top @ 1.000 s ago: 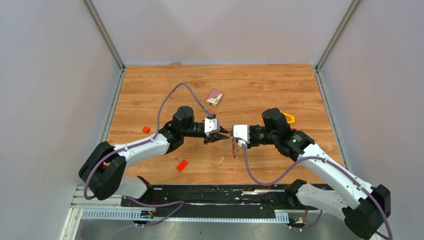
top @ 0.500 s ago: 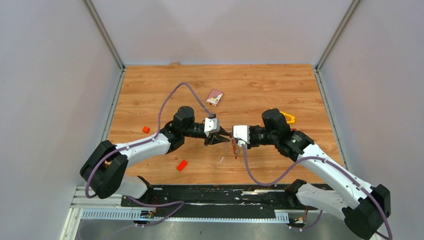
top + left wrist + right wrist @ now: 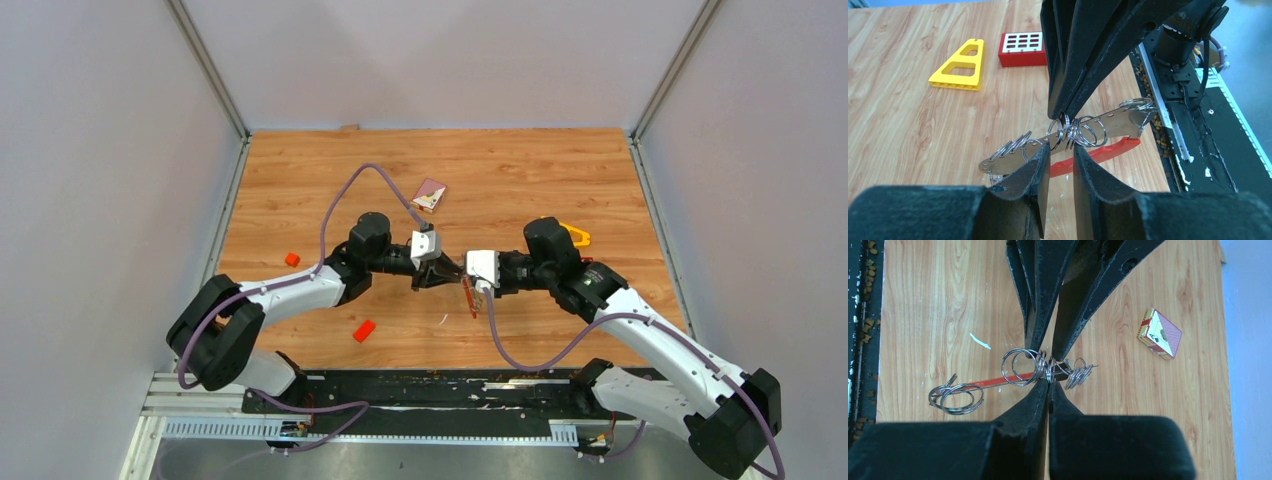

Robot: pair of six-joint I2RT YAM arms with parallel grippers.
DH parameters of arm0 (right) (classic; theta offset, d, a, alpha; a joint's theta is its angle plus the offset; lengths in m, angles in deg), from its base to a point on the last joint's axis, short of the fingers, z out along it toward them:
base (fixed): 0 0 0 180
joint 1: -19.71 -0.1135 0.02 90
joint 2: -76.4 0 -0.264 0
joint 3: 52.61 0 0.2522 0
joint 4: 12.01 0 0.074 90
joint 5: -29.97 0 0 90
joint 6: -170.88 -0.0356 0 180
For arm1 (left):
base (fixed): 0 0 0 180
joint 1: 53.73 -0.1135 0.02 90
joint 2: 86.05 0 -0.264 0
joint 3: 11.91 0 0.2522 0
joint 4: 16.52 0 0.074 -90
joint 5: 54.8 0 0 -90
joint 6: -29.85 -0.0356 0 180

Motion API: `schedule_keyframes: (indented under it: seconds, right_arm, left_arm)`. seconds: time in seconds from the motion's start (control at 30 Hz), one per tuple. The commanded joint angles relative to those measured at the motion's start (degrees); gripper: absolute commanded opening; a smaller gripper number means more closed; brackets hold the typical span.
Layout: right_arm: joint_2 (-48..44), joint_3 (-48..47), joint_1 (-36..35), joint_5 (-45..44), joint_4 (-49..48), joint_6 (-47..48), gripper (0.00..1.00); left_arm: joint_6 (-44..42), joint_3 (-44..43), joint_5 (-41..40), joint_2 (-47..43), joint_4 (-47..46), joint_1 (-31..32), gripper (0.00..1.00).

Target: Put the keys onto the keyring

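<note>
The keyring (image 3: 1108, 122) is a grey metal strip with holes, several silver split rings and a red strap (image 3: 1098, 155) beneath it. My right gripper (image 3: 1048, 382) is shut on it at the rings and holds it above the table; in the top view it hangs below the fingers (image 3: 467, 295). My left gripper (image 3: 1062, 149) faces the right one, its jaws a narrow gap apart, tips at the strip and the rings (image 3: 1020, 367). The two grippers meet at mid-table (image 3: 452, 271). No keys with green, black or blue tags are in view.
A yellow triangular frame (image 3: 960, 65) and a red block with white buttons (image 3: 1023, 48) lie beyond the right arm. A card box (image 3: 430, 194) lies further back. Two small orange-red blocks (image 3: 364, 331) (image 3: 292, 259) lie on the left. A black rail (image 3: 1198, 125) runs along the near edge.
My left arm has edged a little to the right, its gripper staying almost in place. The right gripper still holds the keyring in the same place.
</note>
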Motion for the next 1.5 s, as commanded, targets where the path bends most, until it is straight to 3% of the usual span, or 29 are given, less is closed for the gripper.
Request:
schedule_keyframes:
  seconds: [0.0, 0.37, 0.47, 0.77, 0.97, 1.07, 1.3, 1.47]
  right_arm:
    - [-0.34, -0.02, -0.26, 0.65, -3.56, -0.61, 0.0]
    - [0.33, -0.19, -0.28, 0.12, -3.78, -1.31, 0.0]
    - [0.24, -0.18, -0.26, 0.06, -3.69, -1.4, 0.0]
    - [1.47, -0.16, -0.25, -4.84, -3.42, -2.11, 0.0]
    - [2.88, -1.31, -0.32, -5.56, -2.64, -3.14, 0.02]
    - [2.89, -1.49, -0.26, -5.09, -2.19, -3.34, 0.12]
    - [0.14, -1.45, -0.15, -4.89, -2.02, -3.67, 0.47]
    - [-2.89, -1.75, 0.74, -0.91, -2.5, -2.46, 0.5]
  left_arm:
    - [2.06, -1.4, 1.0, 0.24, -4.09, 0.31, 0.29]
    - [2.79, -1.31, 1.53, 0.89, -5.32, 0.49, 0.13]
    - [1.86, -1.3, 0.52, 0.93, -4.61, 0.49, 0.0]
    - [-8.23, -1.4, -0.65, -3.45, 3.79, 0.49, 0.0]
    - [-10.46, -1.39, -1.7, -5.07, 5.63, 0.51, 0.0]
    - [-10.57, -1.47, -2.98, -5.05, 5.61, 0.49, 0.0]
    - [-13.45, -1.95, -5.55, -5.61, 8.24, 0.5, 0.0]
    - [-20.25, -2.89, -8.5, -7.76, 14.25, 1.51, 0.0]
